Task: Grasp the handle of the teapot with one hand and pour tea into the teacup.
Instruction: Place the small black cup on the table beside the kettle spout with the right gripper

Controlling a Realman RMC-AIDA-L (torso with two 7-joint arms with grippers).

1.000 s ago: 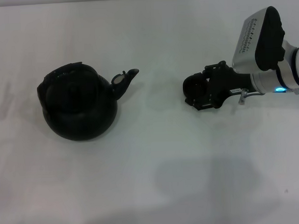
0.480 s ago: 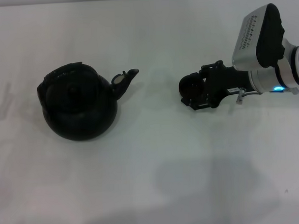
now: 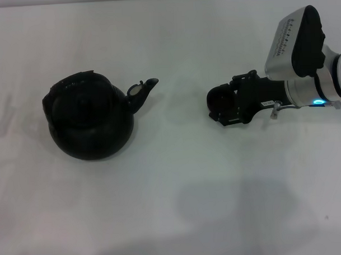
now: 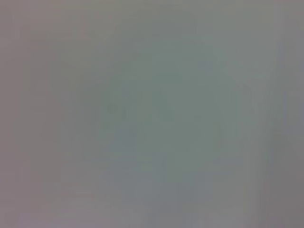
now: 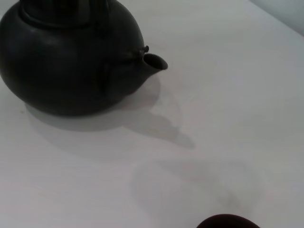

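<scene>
Presently: teapot (image 3: 90, 119) standing on white table (image 3: 179, 205), spout toward teacup (image 3: 218, 98); right claw (image 3: 228, 106) pinching the teacup, well apart from the teapot.

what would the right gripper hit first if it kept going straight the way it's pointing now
The right gripper, which seems to have the teacup at its tip, points down and across the table toward the teapot. The stretch between looks bare, so it would probably meet the table top first, though height is unclear.
</scene>
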